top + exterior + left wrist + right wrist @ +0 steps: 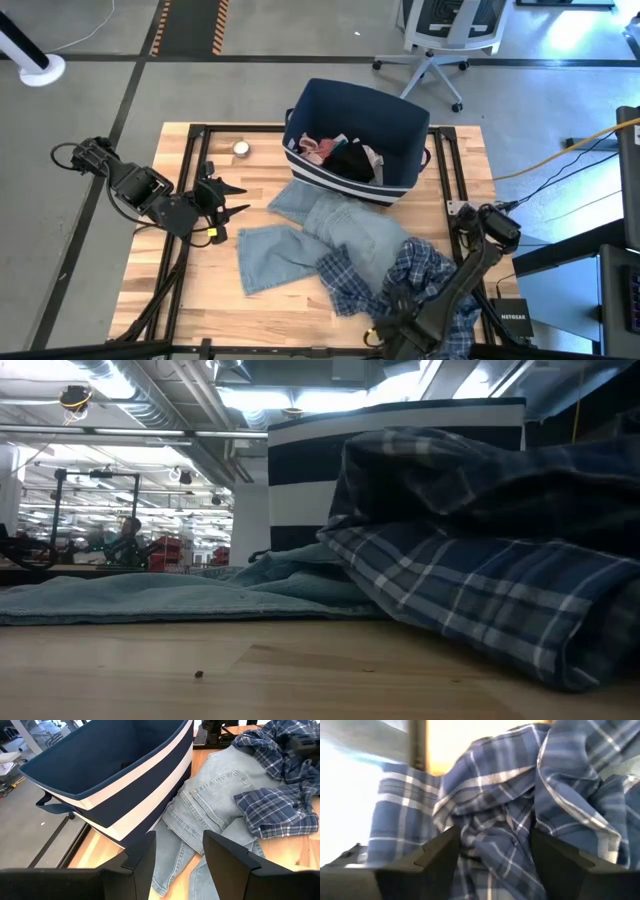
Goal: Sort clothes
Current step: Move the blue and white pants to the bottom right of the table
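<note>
I see my right gripper (pixel 492 847) low over crumpled blue-white plaid shirt (pixel 420 275), jaws spread around fabric fold; left gripper (pixel 228 200) parked released beside light denim jeans (pixel 300 245); navy striped fabric bin (pixel 355 140) behind.

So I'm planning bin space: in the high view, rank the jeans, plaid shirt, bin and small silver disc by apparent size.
1. jeans and navy bin, too alike to separate
2. plaid shirt, partly under the right arm
3. silver disc

A plaid shirt (pixel 480 550) lies heaped over denim (pixel 170 592) before the striped bin (pixel 310 470).
</note>
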{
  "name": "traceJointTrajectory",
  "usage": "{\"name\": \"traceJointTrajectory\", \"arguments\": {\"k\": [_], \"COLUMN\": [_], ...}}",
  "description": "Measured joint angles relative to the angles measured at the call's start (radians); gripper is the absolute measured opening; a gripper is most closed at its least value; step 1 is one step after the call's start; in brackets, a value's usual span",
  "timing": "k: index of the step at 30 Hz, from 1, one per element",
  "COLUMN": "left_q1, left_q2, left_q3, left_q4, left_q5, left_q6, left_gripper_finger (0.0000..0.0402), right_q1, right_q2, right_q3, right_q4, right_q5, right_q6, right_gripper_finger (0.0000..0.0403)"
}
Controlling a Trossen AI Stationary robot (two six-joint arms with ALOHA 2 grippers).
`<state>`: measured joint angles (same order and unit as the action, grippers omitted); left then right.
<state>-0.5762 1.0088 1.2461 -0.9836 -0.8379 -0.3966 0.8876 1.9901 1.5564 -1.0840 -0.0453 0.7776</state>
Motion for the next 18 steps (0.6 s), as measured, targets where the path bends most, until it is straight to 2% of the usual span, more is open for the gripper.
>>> {"name": "traceJointTrajectory", "arguments": {"k": [3, 6, 8, 14, 18], "left_q1": [0.000, 0.000, 0.000, 0.000, 0.000], "left_q2": [0.000, 0.000, 0.000, 0.000, 0.000], "left_q3": [0.000, 0.000, 0.000, 0.000, 0.000], "left_q4": [0.000, 0.000, 0.000, 0.000, 0.000], "left_q5": [0.000, 0.000, 0.000, 0.000, 0.000], "left_q6": [0.000, 0.000, 0.001, 0.002, 0.002], "left_gripper_finger": [0.0158, 0.0158, 0.0158, 0.0158, 0.0158], "right_q1": [-0.004, -0.027, -0.047, -0.116, -0.192], "right_q2": [-0.001, -0.001, -0.001, -0.002, -0.002], "right_q3": [0.064, 0.143, 0.196, 0.287, 0.280], "right_q4": [-0.041, -0.070, -0.094, -0.091, -0.086], "right_q5": [-0.001, 0.062, 0.168, 0.589, 0.759], "right_q6": [0.005, -0.005, -0.036, -0.205, -0.289], "right_gripper_finger": [0.0253, 0.0253, 0.0253, 0.0253, 0.0253]}}
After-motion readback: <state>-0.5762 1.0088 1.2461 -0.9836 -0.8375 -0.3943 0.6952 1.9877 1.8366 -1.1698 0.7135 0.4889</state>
